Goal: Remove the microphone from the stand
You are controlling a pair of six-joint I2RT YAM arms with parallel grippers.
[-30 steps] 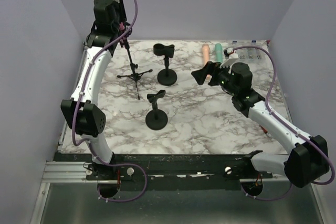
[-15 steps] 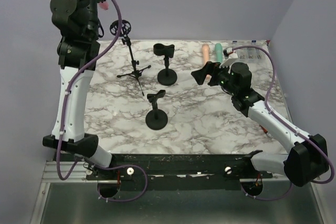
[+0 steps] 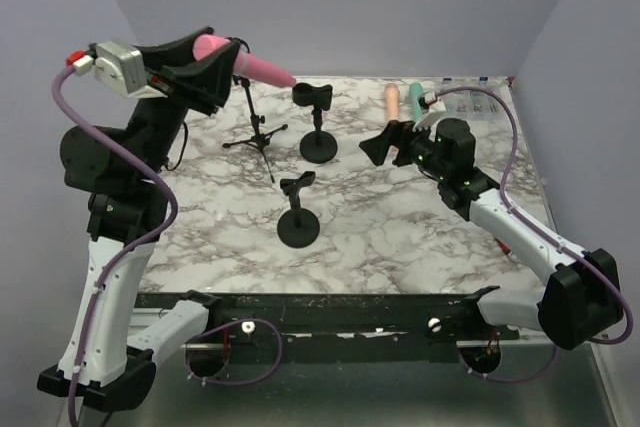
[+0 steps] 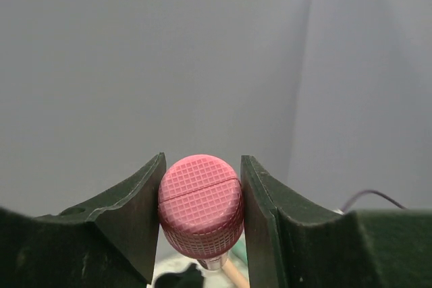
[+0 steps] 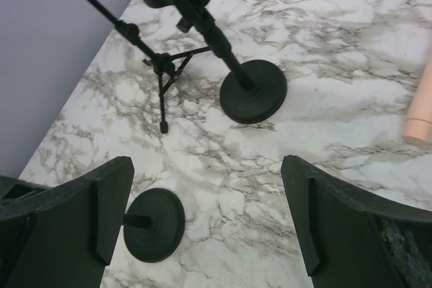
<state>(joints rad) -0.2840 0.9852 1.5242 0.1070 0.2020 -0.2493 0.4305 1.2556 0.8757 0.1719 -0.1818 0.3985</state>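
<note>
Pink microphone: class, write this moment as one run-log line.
left end effector: shut on pink microphone, held aloft | right end effector: open, empty | tripod stand: upright, back left

Pink microphone [image 3: 252, 64], black stand [image 3: 258, 130]

Marble table [image 3: 400, 237] bears three stands [image 3: 299, 230], two microphones [image 3: 391, 99].

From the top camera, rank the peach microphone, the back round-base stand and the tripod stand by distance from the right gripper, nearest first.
1. Peach microphone, just behind the right gripper.
2. Back round-base stand, to its left.
3. Tripod stand, farther left.
</note>
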